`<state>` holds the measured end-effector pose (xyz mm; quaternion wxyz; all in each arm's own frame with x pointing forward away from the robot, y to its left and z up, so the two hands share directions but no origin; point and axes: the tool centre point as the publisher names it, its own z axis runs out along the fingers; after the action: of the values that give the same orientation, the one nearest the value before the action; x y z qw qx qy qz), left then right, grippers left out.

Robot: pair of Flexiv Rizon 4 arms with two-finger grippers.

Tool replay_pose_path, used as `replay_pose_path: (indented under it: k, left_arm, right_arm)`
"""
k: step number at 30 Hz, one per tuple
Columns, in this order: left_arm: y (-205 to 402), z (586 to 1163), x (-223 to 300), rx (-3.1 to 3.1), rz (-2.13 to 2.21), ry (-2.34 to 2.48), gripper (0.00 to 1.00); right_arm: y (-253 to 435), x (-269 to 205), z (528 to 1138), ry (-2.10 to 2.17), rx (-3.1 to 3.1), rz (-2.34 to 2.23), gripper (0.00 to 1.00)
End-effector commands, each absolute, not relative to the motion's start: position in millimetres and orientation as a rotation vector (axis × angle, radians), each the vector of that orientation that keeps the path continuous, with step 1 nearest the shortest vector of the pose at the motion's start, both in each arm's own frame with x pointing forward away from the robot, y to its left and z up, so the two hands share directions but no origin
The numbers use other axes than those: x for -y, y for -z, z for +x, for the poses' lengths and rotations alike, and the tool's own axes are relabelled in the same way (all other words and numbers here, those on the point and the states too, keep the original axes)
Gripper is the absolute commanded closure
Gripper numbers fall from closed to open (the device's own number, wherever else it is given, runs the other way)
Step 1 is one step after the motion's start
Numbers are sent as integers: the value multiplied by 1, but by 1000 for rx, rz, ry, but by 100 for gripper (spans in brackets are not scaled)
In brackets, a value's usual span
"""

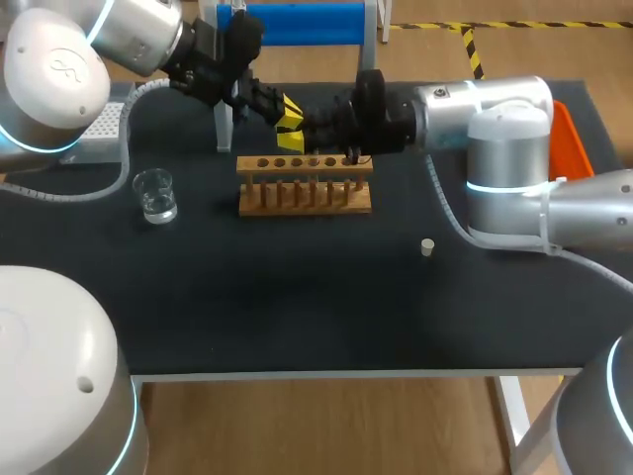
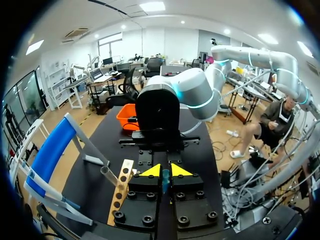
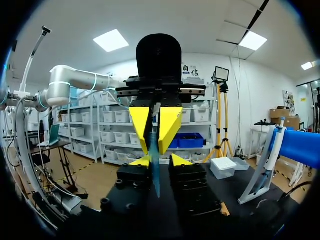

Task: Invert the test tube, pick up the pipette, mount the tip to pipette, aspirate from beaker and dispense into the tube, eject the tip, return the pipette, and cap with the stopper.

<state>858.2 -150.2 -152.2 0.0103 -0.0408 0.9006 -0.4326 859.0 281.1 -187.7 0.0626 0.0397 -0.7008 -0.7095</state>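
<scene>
The two grippers meet tip to tip above the far side of the wooden rack (image 1: 305,164), a little left of the table's middle. The left gripper (image 1: 287,105) comes in from the far left and the right gripper (image 1: 293,127) from the right. The pipette tip (image 3: 154,165) sits between them. In the left wrist view the left gripper (image 2: 165,171) has its yellow tips drawn together on the pipette tip, which fills the gap, so it is clamped on it. In the right wrist view the pipette tip's length runs from the left gripper's tips (image 3: 155,130) back into the right gripper (image 3: 161,161). The right one only surrounds it and does not grip it yet. The pipette tip is hidden in the head view. Both arms are equally near it, so I judge the next step depends on which one keeps hold. The beaker (image 1: 155,194) stands near left and the stopper (image 1: 427,246) lies near right, both well apart from the meeting point
</scene>
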Motion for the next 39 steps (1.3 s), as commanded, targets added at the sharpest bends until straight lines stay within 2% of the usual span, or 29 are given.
replay_pose_path:
  k: [1,10,11,12,22,39]
  left_arm:
    - [151,857,150,-2819,-125,1347,100]
    - [151,857,150,-2819,-125,1347,100]
    - [151,857,150,-2819,-125,1347,84]
    - [151,857,150,-2819,-125,1347,0]
    - [151,857,150,-2819,-125,1347,0]
    - [151,857,150,-2819,-125,1347,0]
  right_arm:
    - [188,-280,861,2144,2116,123,100]
    - [188,-279,861,2142,2120,129,100]
    - [188,-278,861,2142,2121,130,100]
    - [188,-278,860,2141,2121,130,100]
    - [186,-248,855,2141,2138,135,100]
    - [191,-126,827,2139,2171,132,100]
